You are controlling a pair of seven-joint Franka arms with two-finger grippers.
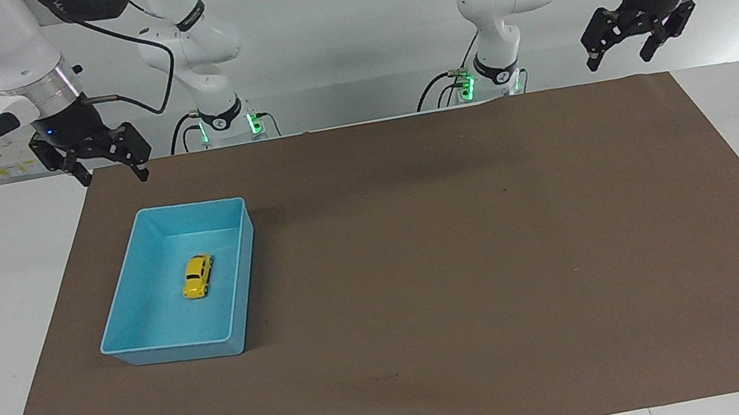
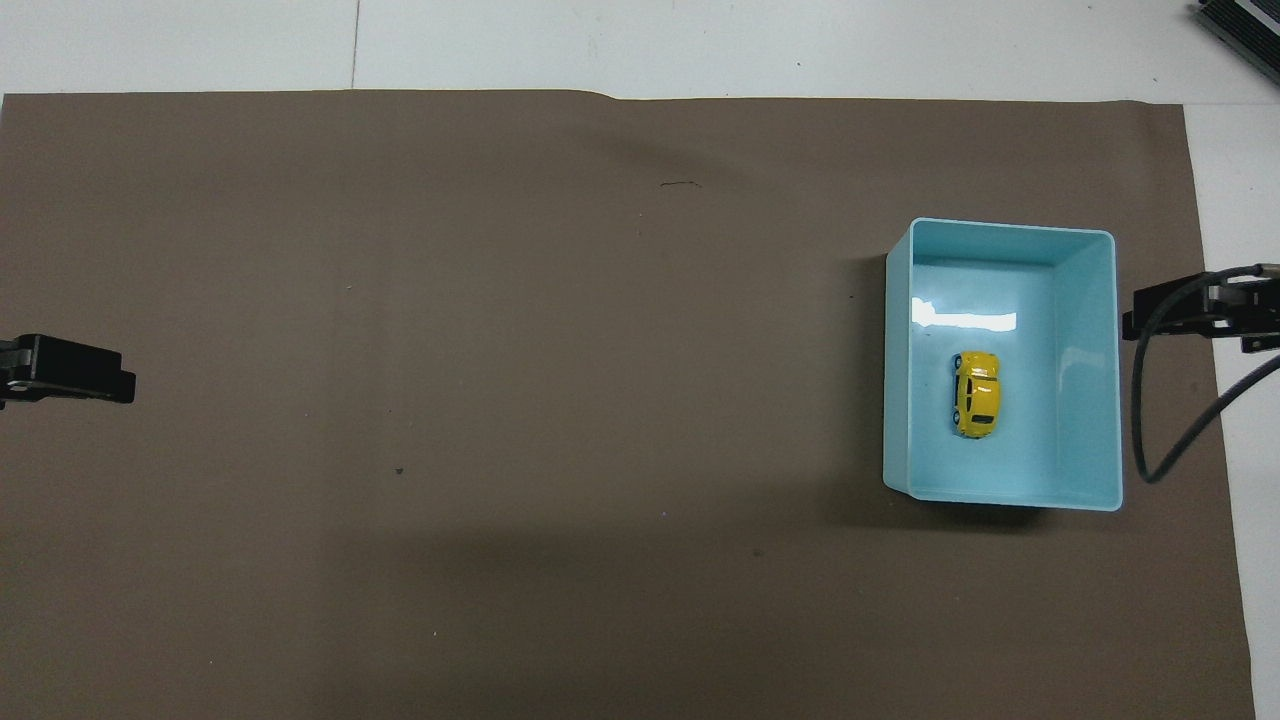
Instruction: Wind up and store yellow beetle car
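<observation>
Facing view, yellow beetle car [image 1: 198, 276] on floor of blue bin [image 1: 128, 303] (upright on wheels), bin toward right arm's end of brown mat [image 1: 470, 258], right gripper [image 1: 109, 172] raised over mat's corner, fingers wide, empty, left gripper [image 1: 620, 54] waiting over opposite corner, fingers wide, empty.

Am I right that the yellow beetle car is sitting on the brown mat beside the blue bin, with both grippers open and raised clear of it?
Not quite: the yellow beetle car lies inside the blue bin, on its floor, not on the brown mat. Both views show the bin's walls around it. The rest holds: the right gripper and left gripper are open and raised clear of the car.
</observation>
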